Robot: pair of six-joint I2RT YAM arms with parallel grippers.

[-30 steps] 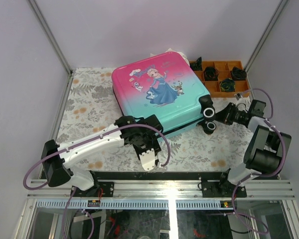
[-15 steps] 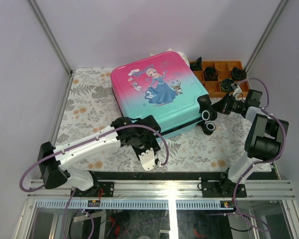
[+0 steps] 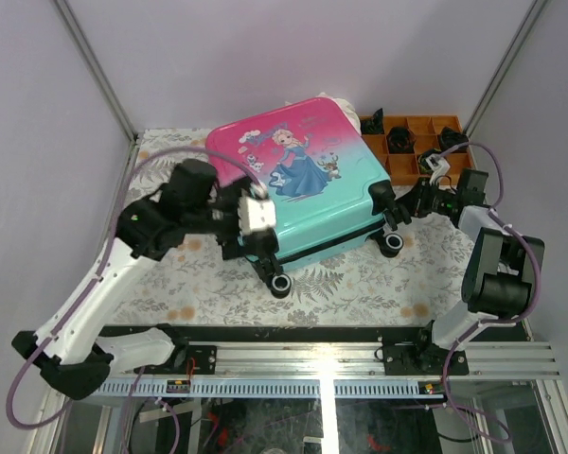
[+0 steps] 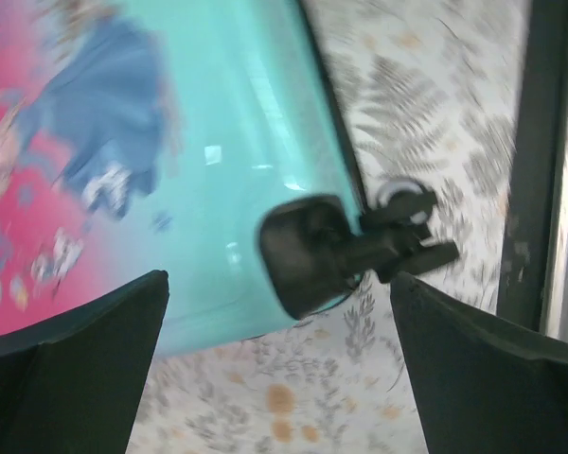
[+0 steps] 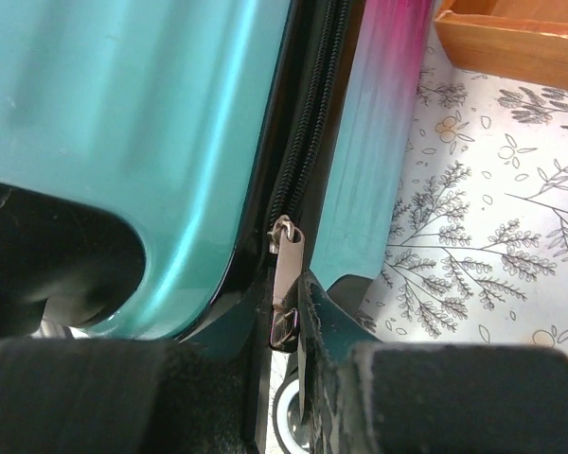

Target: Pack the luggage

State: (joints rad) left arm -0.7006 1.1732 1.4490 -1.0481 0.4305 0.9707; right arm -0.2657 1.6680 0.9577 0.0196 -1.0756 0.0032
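The luggage (image 3: 308, 194), a pink-to-teal suitcase with a princess print, lies flat and closed on the patterned table. My left gripper (image 3: 254, 246) hangs open above its near left corner. In the left wrist view the left gripper (image 4: 277, 280) straddles a black wheel housing (image 4: 308, 255) of the teal shell (image 4: 227, 142), touching nothing. My right gripper (image 3: 418, 199) is at the case's right side by the wheels. In the right wrist view the right gripper (image 5: 289, 331) is shut on the metal zipper pull (image 5: 286, 270) in the black zipper seam of the luggage (image 5: 123, 113).
An orange compartment tray (image 3: 426, 165) holding dark items stands at the back right, close behind the right arm; its corner (image 5: 511, 43) shows in the right wrist view. A black wheel with a white ring (image 5: 286, 427) sits just under the right fingers. Frame posts rise at both back corners.
My left arm rose from the near table edge and swung left over the suitcase's near corner, its jaws opening wide. My right gripper moved farther back along the case's side, still pinching the pull.
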